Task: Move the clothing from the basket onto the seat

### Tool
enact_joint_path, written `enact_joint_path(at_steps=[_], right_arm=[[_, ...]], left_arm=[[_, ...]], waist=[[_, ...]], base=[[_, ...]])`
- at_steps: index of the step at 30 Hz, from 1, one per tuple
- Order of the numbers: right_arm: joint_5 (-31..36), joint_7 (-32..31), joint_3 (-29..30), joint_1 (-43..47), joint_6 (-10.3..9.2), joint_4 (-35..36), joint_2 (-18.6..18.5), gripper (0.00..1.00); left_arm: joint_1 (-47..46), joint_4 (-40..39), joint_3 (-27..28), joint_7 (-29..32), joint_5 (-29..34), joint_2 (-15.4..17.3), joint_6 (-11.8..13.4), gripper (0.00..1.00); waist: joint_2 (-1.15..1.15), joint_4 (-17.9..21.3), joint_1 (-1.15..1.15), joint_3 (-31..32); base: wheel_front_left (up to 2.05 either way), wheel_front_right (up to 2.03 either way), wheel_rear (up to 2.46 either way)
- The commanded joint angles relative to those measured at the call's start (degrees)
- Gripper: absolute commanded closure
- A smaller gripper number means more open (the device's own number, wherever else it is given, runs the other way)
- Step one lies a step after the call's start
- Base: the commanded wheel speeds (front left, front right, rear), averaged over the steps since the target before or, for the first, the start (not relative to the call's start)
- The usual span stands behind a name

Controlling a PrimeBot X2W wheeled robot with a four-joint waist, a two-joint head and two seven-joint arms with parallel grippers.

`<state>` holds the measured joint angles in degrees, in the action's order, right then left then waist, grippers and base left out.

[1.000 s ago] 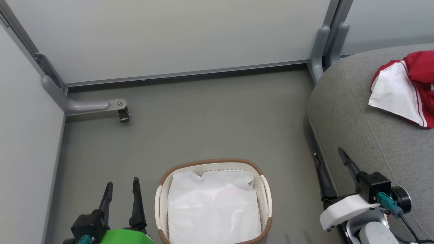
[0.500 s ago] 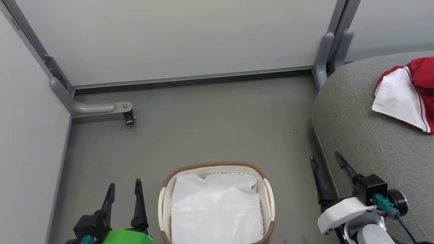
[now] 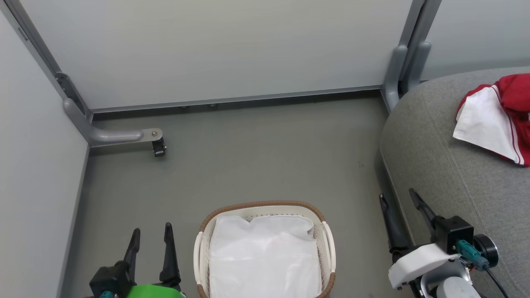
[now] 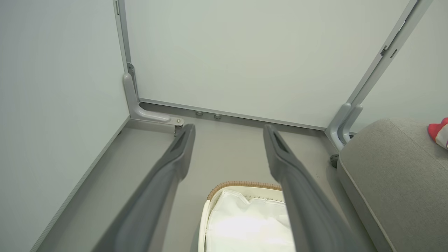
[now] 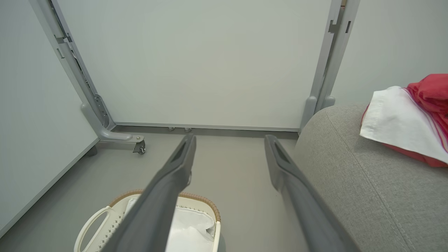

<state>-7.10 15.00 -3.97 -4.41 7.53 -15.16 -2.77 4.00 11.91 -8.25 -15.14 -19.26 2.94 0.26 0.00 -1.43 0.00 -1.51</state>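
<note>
- Left gripper (image 3: 152,229): lower left of the head view, released, two dark fingers spread apart and pointing up the frame, just left of the basket (image 3: 265,204).
- Right gripper (image 3: 396,194): lower right, also released, with its fingers apart. It sits beside the left edge of the seat (image 3: 447,178); contact with the seat cannot be told.
- Basket: bottom centre on the grey floor (image 3: 256,161), between the two grippers and apart from both. It has a brown woven rim and white perforated walls.
- White liner (image 3: 265,256): crumpled inside the basket.
- Seat: grey fabric with a rounded edge and a stitched seam, on the right side of the frame.
- Clothing (image 3: 497,120): lies on the seat at upper right, cut off by the frame edge. It is red with a broad white panel and thin red-white trim, well apart from the basket and both grippers.
- Right wrist view: the clothing is at right on the seat and the basket is at bottom left behind a finger.
- Pale wall panels (image 3: 215,49): top and left of the frame.
- Grey metal foot with a small black caster (image 3: 159,147): upper left, on the floor.
</note>
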Motion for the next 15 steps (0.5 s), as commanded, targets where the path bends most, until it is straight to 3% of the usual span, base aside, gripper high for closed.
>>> enact_joint_path(at_steps=[1, 5, 6, 10, 15], right_arm=[[-0.3, 0.3, 0.2, 0.6, -0.08, 0.2, -0.2, 0.0], [-0.3, 0.3, 0.3, 0.6, -0.08, 0.3, -0.2, 0.0], [0.0, 0.0, 0.1, 0.1, 0.0, 0.1, 0.0, 1.0], [-0.7, -0.2, -0.1, 0.9, 0.0, -1.8, 0.3, 1.0], [-7.1, -1.7, 0.5, 0.7, 0.0, -1.6, 0.1, 1.0]], left_arm=[[0.7, 0.2, 0.1, 0.0, 0.2, 0.0, -0.2, 0.0], [0.8, 0.4, 0.2, 0.0, -0.5, 0.0, -0.6, 0.0], [0.1, 0.2, 0.1, 0.0, -0.5, 0.0, -0.3, 1.0], [0.1, 2.3, 0.0, 0.2, -1.4, -0.1, -0.4, 1.0], [-0.6, 2.2, 0.9, 1.6, -6.9, 0.1, -0.9, 1.0]], waist=[[0.0, 0.0, 0.0, 0.0], [0.0, 0.0, 0.0, 0.0], [0.0, 0.0, 0.0, 0.0], [0.0, 0.0, 0.0, 0.0], [0.0, 0.1, 0.0, 0.1]], base=[[0.0, 0.0, 0.0], [0.0, 0.0, 0.0], [0.0, 0.0, 0.0], [0.0, 0.0, 0.0], [0.0, 0.0, 0.0]])
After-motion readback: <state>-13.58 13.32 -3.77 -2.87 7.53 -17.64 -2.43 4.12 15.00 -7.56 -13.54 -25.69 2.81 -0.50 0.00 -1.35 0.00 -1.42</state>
